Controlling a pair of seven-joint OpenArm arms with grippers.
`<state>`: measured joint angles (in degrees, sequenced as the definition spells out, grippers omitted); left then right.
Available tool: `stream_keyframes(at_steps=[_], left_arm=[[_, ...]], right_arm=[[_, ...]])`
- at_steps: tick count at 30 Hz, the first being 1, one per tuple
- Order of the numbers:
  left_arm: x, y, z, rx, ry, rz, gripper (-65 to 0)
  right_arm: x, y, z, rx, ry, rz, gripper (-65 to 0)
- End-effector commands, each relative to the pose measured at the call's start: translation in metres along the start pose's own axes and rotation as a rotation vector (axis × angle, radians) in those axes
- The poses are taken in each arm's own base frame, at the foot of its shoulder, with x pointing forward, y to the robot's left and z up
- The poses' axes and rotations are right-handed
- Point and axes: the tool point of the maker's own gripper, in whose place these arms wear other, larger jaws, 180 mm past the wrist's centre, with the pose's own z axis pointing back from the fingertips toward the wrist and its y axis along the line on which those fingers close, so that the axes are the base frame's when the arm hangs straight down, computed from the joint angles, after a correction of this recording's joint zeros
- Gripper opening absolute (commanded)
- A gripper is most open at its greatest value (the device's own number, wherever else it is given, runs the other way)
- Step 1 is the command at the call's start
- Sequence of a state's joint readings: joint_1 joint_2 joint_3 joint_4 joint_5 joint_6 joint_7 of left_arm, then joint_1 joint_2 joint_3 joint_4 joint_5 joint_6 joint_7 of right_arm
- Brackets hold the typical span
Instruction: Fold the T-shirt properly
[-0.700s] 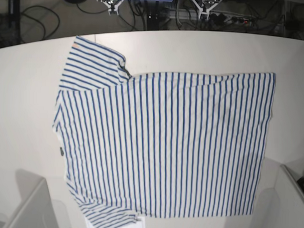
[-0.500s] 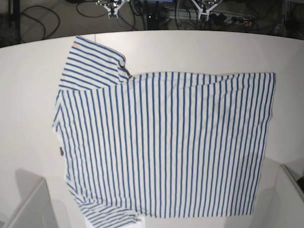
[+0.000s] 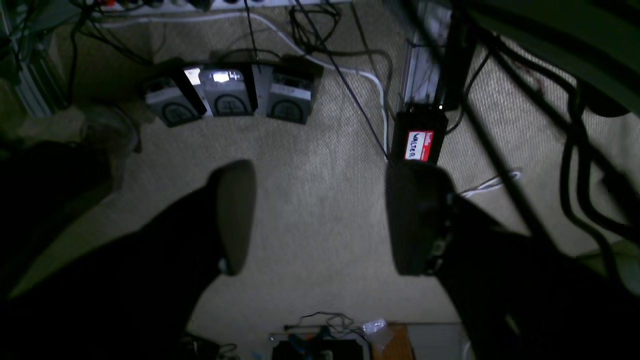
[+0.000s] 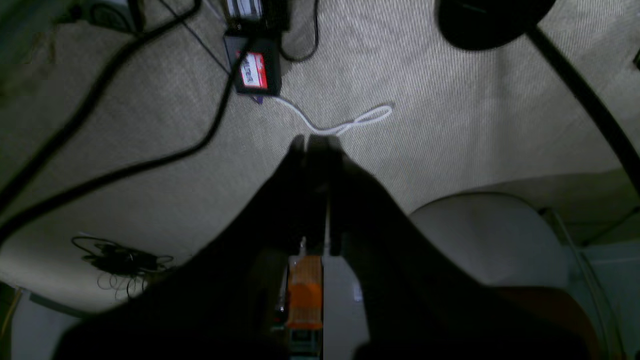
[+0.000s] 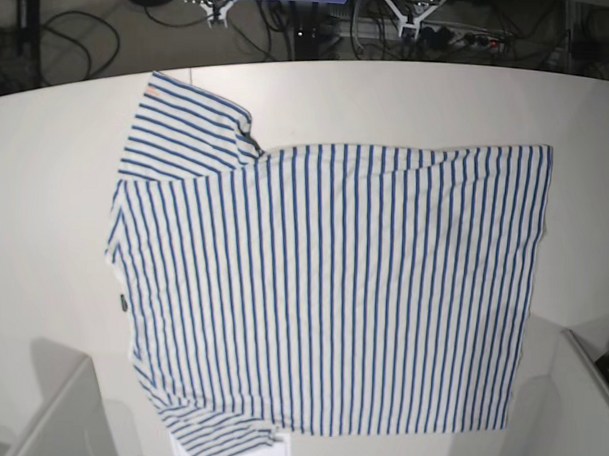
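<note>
The T-shirt [image 5: 332, 289], white with thin blue stripes, lies spread flat on the white table [image 5: 46, 179]. One short sleeve [image 5: 188, 124] points to the far left and the other [image 5: 217, 435] lies at the near edge. A small dark label [image 5: 123, 304] sits on its left border. Both grippers show at the top edge of the base view. In the left wrist view my left gripper [image 3: 325, 220] hangs open over carpeted floor with nothing between its fingers. My right gripper [image 4: 312, 142] is shut and empty, also over the floor. The shirt shows in neither wrist view.
Grey arm housings stand at the near left [image 5: 58, 410] and near right [image 5: 579, 398] corners of the table. On the floor are several foot pedals [image 3: 230, 95], a black box with a red label [image 3: 419, 140], a white cable [image 4: 345, 122] and dark cables.
</note>
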<state>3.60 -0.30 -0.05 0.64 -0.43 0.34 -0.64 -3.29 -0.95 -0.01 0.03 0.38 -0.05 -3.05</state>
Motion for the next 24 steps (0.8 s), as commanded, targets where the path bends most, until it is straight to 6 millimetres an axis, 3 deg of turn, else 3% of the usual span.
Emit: stream_keyframes(at_steps=[1,3,5,8,14,15,17,21,24], left_arm=[[-0.01,-0.001,0.0,-0.004,0.02,0.0,-31.9],[-0.012,-0.002,0.0,-0.004,0.023,0.0,-45.7],[-0.012,0.0,0.0,-0.002,0.026,0.0,-63.7],[-0.013,0.002,0.0,0.001,0.025,0.0,-65.0],[-0.031,0.002,0.001,0.0,0.045,-0.022,-65.0],[-0.026,0.002,0.001,0.001,0.028,-0.014,-65.0],[-0.03,0.012,0.002,0.013,0.004,-0.012,-65.0],[-0.04,0.029,0.011,0.039,-0.062,-0.027,-65.0],[-0.07,0.042,0.022,0.055,-0.057,-0.043,-65.0]], right_arm=[[-0.004,0.0,0.0,0.002,0.011,-0.003,-65.0],[-0.004,0.0,0.0,0.002,0.01,-0.003,-65.0],[-0.006,0.0,-0.001,-0.001,0.013,0.005,-65.0],[-0.013,-0.002,-0.001,-0.004,0.024,0.006,-65.0],[-0.017,-0.031,-0.001,-0.047,0.031,-0.006,-65.0],[-0.017,-0.031,-0.001,-0.047,0.033,-0.003,-65.0],[-0.02,-0.034,-0.001,-0.052,0.049,-0.004,-65.0],[-0.037,-0.041,0.001,-0.062,0.135,-0.007,-65.0],[-0.068,-0.049,0.002,-0.075,0.21,-0.011,-65.0]])
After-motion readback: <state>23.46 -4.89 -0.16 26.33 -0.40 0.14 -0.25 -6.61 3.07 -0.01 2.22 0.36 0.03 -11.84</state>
